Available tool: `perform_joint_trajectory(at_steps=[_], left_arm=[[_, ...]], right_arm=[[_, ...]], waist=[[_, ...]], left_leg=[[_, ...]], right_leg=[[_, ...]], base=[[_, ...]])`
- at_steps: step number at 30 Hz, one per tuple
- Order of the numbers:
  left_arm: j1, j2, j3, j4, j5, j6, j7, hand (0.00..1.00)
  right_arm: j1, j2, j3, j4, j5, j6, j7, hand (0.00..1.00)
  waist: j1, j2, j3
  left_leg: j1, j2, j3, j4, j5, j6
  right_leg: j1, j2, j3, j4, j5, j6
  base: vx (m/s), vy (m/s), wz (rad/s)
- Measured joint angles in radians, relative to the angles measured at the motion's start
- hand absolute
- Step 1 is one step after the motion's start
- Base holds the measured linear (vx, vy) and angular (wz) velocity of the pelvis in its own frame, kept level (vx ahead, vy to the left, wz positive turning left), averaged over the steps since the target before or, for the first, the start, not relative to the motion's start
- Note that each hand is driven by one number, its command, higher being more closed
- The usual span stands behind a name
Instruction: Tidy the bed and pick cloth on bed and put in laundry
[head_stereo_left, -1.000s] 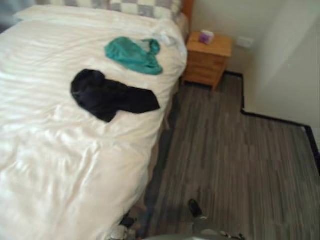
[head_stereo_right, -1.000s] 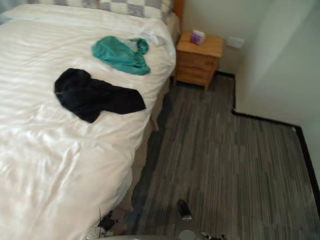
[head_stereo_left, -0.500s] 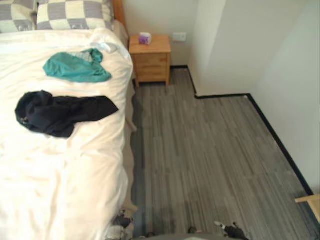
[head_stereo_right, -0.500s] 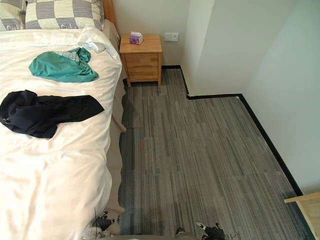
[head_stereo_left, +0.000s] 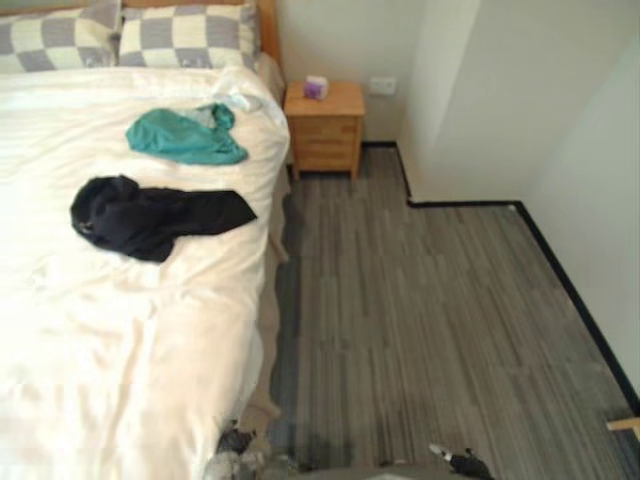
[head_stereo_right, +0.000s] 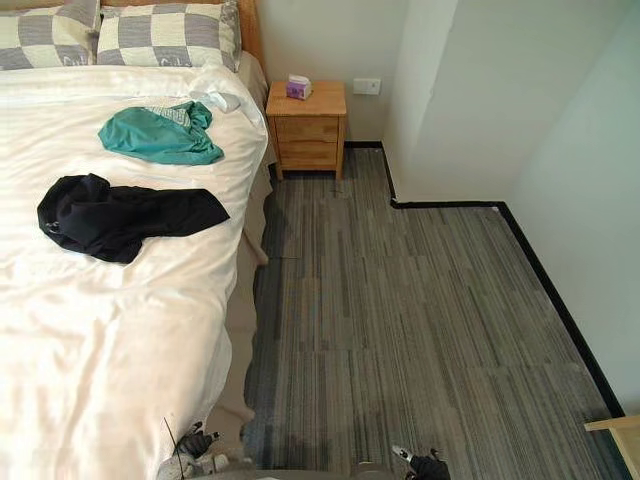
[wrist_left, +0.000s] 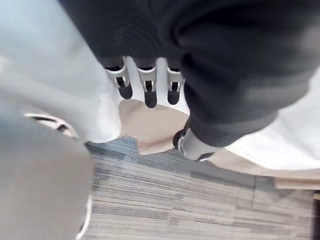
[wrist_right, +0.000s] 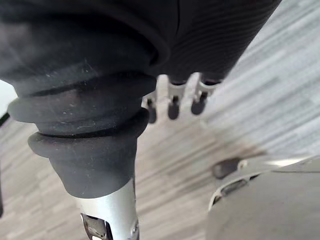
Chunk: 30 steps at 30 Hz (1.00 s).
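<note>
Crumpled black cloth garment (head_stereo_right: 125, 215), on white-sheeted bed (head_stereo_right: 100, 340): likely light, limp, unbreakable; pinch a raised fold. Rumpled teal cloth (head_stereo_right: 160, 137): likewise. Left hand (wrist_left: 145, 86), right hand (wrist_right: 173, 100): fingers relaxed, holding nothing.

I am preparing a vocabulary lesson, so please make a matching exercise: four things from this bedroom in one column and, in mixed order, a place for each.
Things:
1. black cloth
2. green cloth
3. nightstand
4. purple box

Places:
a. on top of the nightstand
b. on the bed, farther from the pillows
c. on the floor, beside the head of the bed
d. on the bed, close to the pillows

Pairs: 1-b, 2-d, 3-c, 4-a
</note>
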<state>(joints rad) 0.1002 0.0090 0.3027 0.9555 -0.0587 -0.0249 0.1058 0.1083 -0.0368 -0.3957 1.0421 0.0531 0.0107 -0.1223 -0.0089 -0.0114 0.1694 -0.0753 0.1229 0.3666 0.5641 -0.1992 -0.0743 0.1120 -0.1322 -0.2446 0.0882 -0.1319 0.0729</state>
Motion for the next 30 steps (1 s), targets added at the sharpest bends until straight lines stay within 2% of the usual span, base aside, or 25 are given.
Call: perform_joint_trajectory(at_steps=[2, 3, 4, 5, 6, 7, 9, 10, 11, 12, 13, 14, 16, 18, 19, 20, 21, 22, 23, 24, 25, 26, 28, 29, 30], left_arm=[[-0.003, -0.024, 0.017, -0.012, -0.024, 0.006, -0.003, 0.00], [-0.004, -0.026, 0.014, -0.012, -0.027, 0.007, -0.003, 0.00], [-0.004, -0.027, 0.014, -0.013, -0.027, 0.007, -0.004, 0.00], [-0.008, -0.024, 0.015, -0.017, -0.028, 0.004, -0.007, 0.00], [-0.011, -0.025, 0.016, -0.015, -0.028, 0.005, -0.010, 0.00], [-0.011, -0.025, 0.015, -0.015, -0.028, 0.006, -0.011, 0.00], [-0.011, -0.026, 0.013, -0.013, -0.028, 0.006, -0.013, 0.00], [-0.011, -0.029, 0.010, -0.014, -0.030, 0.006, -0.018, 0.00], [-0.013, -0.025, 0.007, -0.016, -0.029, 0.007, -0.021, 0.00], [-0.015, -0.025, 0.001, -0.016, -0.027, 0.008, -0.024, 0.00], [-0.025, -0.018, -0.017, -0.020, -0.028, 0.011, -0.040, 0.00], [-0.033, -0.013, -0.017, -0.027, -0.028, 0.015, -0.043, 0.00], [-0.037, -0.012, -0.016, -0.033, -0.026, 0.019, -0.040, 0.00], [-0.037, -0.009, -0.016, -0.018, -0.020, 0.019, -0.039, 0.00], [-0.038, -0.010, -0.016, -0.010, -0.017, 0.020, -0.038, 0.00], [-0.038, -0.007, -0.018, -0.008, -0.012, 0.021, -0.037, 0.00], [-0.038, -0.006, -0.022, -0.007, -0.011, 0.022, -0.037, 0.00], [-0.038, 0.002, -0.028, -0.007, -0.008, 0.022, -0.036, 0.00], [-0.037, 0.024, -0.041, -0.008, -0.006, 0.033, -0.036, 0.00], [-0.033, 0.038, -0.063, -0.004, -0.004, 0.043, -0.032, 0.00], [-0.029, 0.038, -0.075, -0.003, -0.002, 0.045, -0.030, 0.00], [-0.027, 0.040, -0.087, -0.003, 0.013, 0.048, -0.020, 0.00], [-0.030, 0.045, -0.105, -0.002, 0.028, 0.049, -0.013, 0.00], [-0.031, 0.045, -0.110, 0.002, 0.033, 0.050, -0.013, 0.00], [-0.030, 0.044, -0.114, 0.002, 0.034, 0.050, -0.013, 0.00]], right_arm=[[-0.004, -0.045, 0.018, 0.002, 0.015, 0.000, 0.001, 0.00], [-0.005, -0.056, 0.018, 0.002, 0.015, 0.000, 0.001, 0.00], [-0.005, -0.058, 0.018, 0.002, 0.015, 0.001, 0.001, 0.00], [0.000, -0.056, 0.019, 0.003, 0.015, 0.004, 0.001, 0.00], [0.006, -0.049, 0.016, 0.005, 0.015, 0.017, -0.001, 0.00], [0.009, -0.050, 0.012, 0.004, 0.015, 0.021, -0.001, 0.00], [0.007, -0.041, 0.010, 0.003, 0.015, 0.023, -0.002, 0.00], [-0.001, -0.039, 0.010, 0.003, 0.015, 0.021, -0.003, 0.00], [-0.009, -0.037, 0.012, 0.001, 0.015, 0.019, -0.003, 0.00], [-0.020, -0.031, 0.016, -0.006, 0.015, 0.017, -0.003, 0.00], [-0.045, -0.025, 0.032, -0.012, 0.014, 0.012, 0.003, 0.00], [-0.050, -0.026, 0.039, -0.010, 0.013, 0.008, 0.011, 0.00], [-0.062, -0.020, 0.053, -0.009, 0.011, 0.004, 0.018, 0.00], [-0.062, -0.010, 0.059, -0.009, -0.004, -0.004, 0.022, 0.00], [-0.064, -0.009, 0.060, -0.008, -0.020, -0.002, 0.029, 0.00], [-0.063, -0.008, 0.058, -0.009, -0.022, -0.003, 0.034, 0.00], [-0.064, -0.007, 0.053, -0.013, -0.022, -0.003, 0.036, 0.00], [-0.065, -0.009, 0.053, -0.026, -0.023, -0.002, 0.037, 0.00], [-0.060, -0.008, 0.057, -0.034, -0.025, -0.002, 0.035, 0.00], [-0.050, -0.007, 0.060, -0.035, -0.025, -0.002, 0.035, 0.00], [-0.048, -0.007, 0.059, -0.036, -0.025, -0.001, 0.034, 0.00], [-0.039, -0.007, 0.058, -0.038, -0.023, -0.002, 0.034, 0.00], [-0.043, -0.012, 0.059, -0.044, -0.023, -0.003, 0.036, 0.00], [-0.049, -0.019, 0.060, -0.062, -0.022, -0.004, 0.035, 0.00], [-0.049, -0.022, 0.061, -0.074, -0.022, -0.005, 0.035, 0.00]], waist=[[0.009, 0.042, 0.023], [0.011, 0.054, 0.035], [0.011, 0.054, 0.039], [0.012, 0.046, 0.043], [0.013, 0.047, 0.045], [0.012, 0.047, 0.045], [0.015, 0.045, 0.046], [0.024, 0.044, 0.046], [0.031, 0.029, 0.047], [0.031, 0.035, 0.044], [0.030, 0.030, 0.057], [0.051, 0.023, 0.057], [0.069, 0.018, 0.054], [0.072, 0.005, 0.050], [0.076, 0.011, 0.042], [0.073, 0.015, 0.038], [0.071, 0.011, 0.041], [0.065, 0.001, 0.046], [0.046, -0.026, 0.055], [0.030, -0.031, 0.059], [0.019, -0.030, 0.060], [0.011, -0.034, 0.062], [-0.001, -0.025, 0.067], [-0.010, -0.001, 0.076], [-0.017, 0.013, 0.081]], left_leg=[[-0.054, 0.059, 0.006, 0.149, 0.041, -0.037], [-0.056, 0.059, 0.010, 0.156, 0.066, -0.055], [-0.065, 0.053, 0.005, 0.161, 0.085, -0.080], [-0.108, 0.039, -0.005, 0.175, 0.085, -0.072], [-0.106, 0.018, -0.013, 0.086, 0.037, -0.035], [-0.100, 0.009, -0.014, 0.014, 0.030, -0.022], [-0.086, -0.017, -0.020, -0.192, 0.038, -0.020], [-0.071, -0.037, -0.033, -0.342, 0.098, -0.007], [-0.033, -0.066, -0.028, -0.406, 0.132, 0.024], [-0.028, -0.068, -0.015, -0.412, 0.128, 0.027], [-0.048, -0.053, -0.006, -0.352, 0.096, 0.059], [-0.060, -0.046, 0.002, -0.291, 0.066, 0.080], [-0.056, -0.037, 0.024, -0.246, 0.033, 0.091], [-0.039, -0.050, 0.025, -0.270, 0.024, 0.092], [-0.010, -0.059, 0.023, -0.324, 0.008, 0.088], [0.009, -0.059, 0.032, -0.358, 0.000, 0.085], [0.021, -0.061, 0.037, -0.368, -0.009, 0.089], [0.049, -0.069, 0.038, -0.381, -0.019, 0.088], [0.120, -0.092, 0.016, -0.404, -0.035, 0.093], [0.169, -0.102, -0.006, -0.421, -0.044, 0.097], [0.197, -0.103, -0.016, -0.425, -0.047, 0.095], [0.251, -0.092, -0.043, -0.427, -0.068, 0.092], [0.302, -0.062, -0.071, -0.447, -0.075, 0.087], [0.330, -0.018, -0.082, -0.456, -0.074, 0.085], [0.342, 0.012, -0.093, -0.453, -0.073, 0.083]], right_leg=[[0.021, 0.019, 0.017, -0.034, 0.007, -0.011], [0.020, 0.018, 0.042, -0.056, 0.010, -0.017], [0.017, 0.011, 0.055, -0.071, 0.015, -0.023], [0.009, -0.005, 0.063, -0.088, 0.024, -0.034], [0.003, -0.014, 0.068, -0.096, 0.024, -0.035], [0.004, -0.015, 0.070, -0.102, 0.028, -0.033], [0.006, -0.018, 0.071, -0.104, 0.038, -0.017], [0.008, -0.021, 0.072, -0.102, 0.044, 0.003], [0.012, -0.035, 0.087, -0.116, 0.038, 0.010], [0.016, -0.036, 0.078, -0.123, 0.036, 0.007], [0.021, -0.026, 0.054, -0.074, 0.044, 0.002], [0.029, -0.029, 0.054, -0.088, 0.044, 0.012], [0.051, -0.030, 0.067, -0.109, 0.062, 0.026], [0.031, -0.040, 0.080, -0.072, 0.061, 0.030], [-0.017, -0.039, 0.091, 0.017, 0.038, 0.053], [-0.083, -0.050, 0.100, 0.154, 0.003, 0.102], [-0.124, -0.060, 0.113, 0.247, -0.011, 0.123], [-0.183, -0.075, 0.132, 0.394, -0.017, 0.134], [-0.246, -0.117, 0.134, 0.629, 0.034, 0.162], [-0.275, -0.147, 0.113, 0.754, 0.104, 0.147], [-0.286, -0.163, 0.099, 0.820, 0.107, 0.142], [-0.318, -0.179, 0.059, 0.924, 0.040, 0.109], [-0.379, -0.156, -0.012, 0.945, -0.074, 0.040], [-0.425, -0.105, -0.071, 0.846, -0.114, -0.008], [-0.458, -0.068, -0.100, 0.723, -0.115, -0.020]], base=[[-0.05, 0.020, -0.75], [0.02, 0.042, -0.88], [0.03, 0.034, -0.66], [0.06, 0.022, -0.41], [0.09, 0.031, -0.24], [0.14, 0.055, -0.03], [0.14, 0.078, 0.11], [0.16, 0.114, 0.03], [0.22, 0.137, 0.00], [0.29, 0.043, -0.03], [0.36, 0.020, -0.10], [0.36, 0.005, -0.21], [0.27, 0.007, -0.42], [0.25, 0.007, -0.38], [0.21, 0.060, -0.37], [0.21, 0.053, -0.34], [0.21, 0.064, -0.14], [0.25, 0.066, 0.17], [0.35, 0.070, 0.45], [0.33, 0.033, 0.63], [0.37, -0.008, 0.71], [0.39, -0.060, 0.59], [0.43, -0.154, 0.55], [0.40, -0.223, 0.55], [0.40, -0.247, 0.50]])
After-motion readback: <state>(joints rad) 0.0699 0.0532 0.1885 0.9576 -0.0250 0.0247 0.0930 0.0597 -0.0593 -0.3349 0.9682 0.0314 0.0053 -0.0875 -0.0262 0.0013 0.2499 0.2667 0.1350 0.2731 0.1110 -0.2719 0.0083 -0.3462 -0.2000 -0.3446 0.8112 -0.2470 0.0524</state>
